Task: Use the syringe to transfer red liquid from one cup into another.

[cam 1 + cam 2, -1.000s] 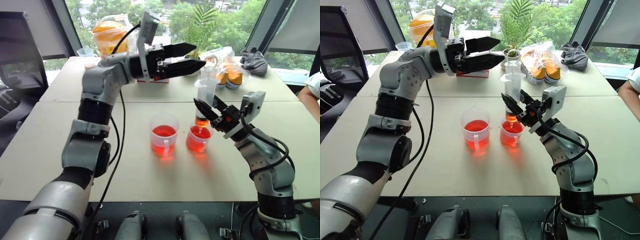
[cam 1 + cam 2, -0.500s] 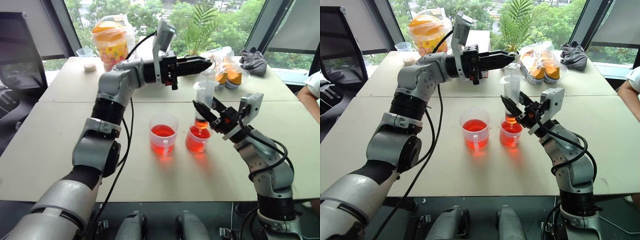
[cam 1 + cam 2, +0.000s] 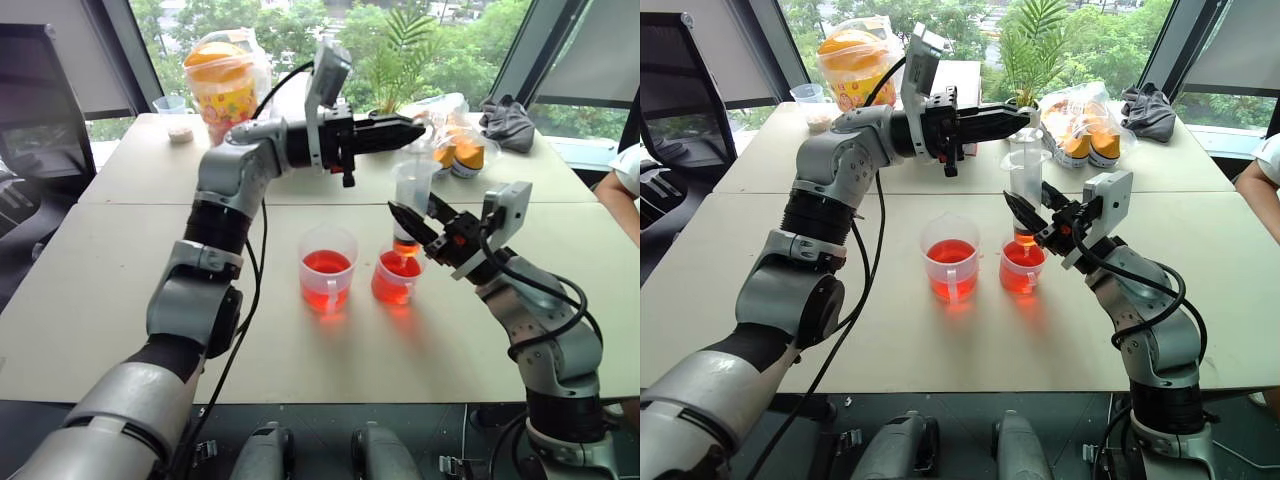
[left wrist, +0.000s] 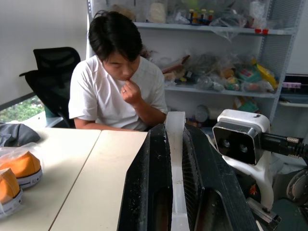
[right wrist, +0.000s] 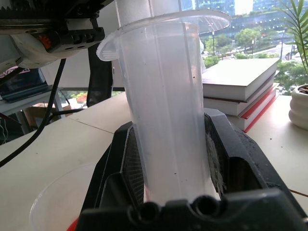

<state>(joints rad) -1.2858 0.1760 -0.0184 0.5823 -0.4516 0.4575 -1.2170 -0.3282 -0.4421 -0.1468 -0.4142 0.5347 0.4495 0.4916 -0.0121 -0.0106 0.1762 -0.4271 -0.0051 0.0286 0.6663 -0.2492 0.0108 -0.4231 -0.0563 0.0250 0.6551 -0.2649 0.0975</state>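
Standing upright over the smaller cup (image 3: 397,277), the syringe (image 3: 410,200) had its orange tip just above the red liquid (image 3: 395,283) there, and the right gripper (image 3: 418,218) held its clear barrel with both black fingers (image 5: 126,159) clamped on either side, low on the barrel. The right wrist view showed the barrel squeezed between the pads and the flange wide at the top. Reaching across from the left, the left gripper (image 3: 412,128) pointed to the right at the level of the plunger's top; its fingers (image 4: 151,178) were clenched on a pale flat strip, seemingly the plunger's head. The larger cup (image 3: 328,268), also with red liquid in it, stood just left of the smaller one on the counter (image 3: 120,290), their handles facing the near edge. At the far side lay a bag of orange shoes, a potted plant (image 3: 1025,105) and packed containers (image 3: 458,152). A person (image 4: 118,86) in a white shirt sat at the right end of the counter.
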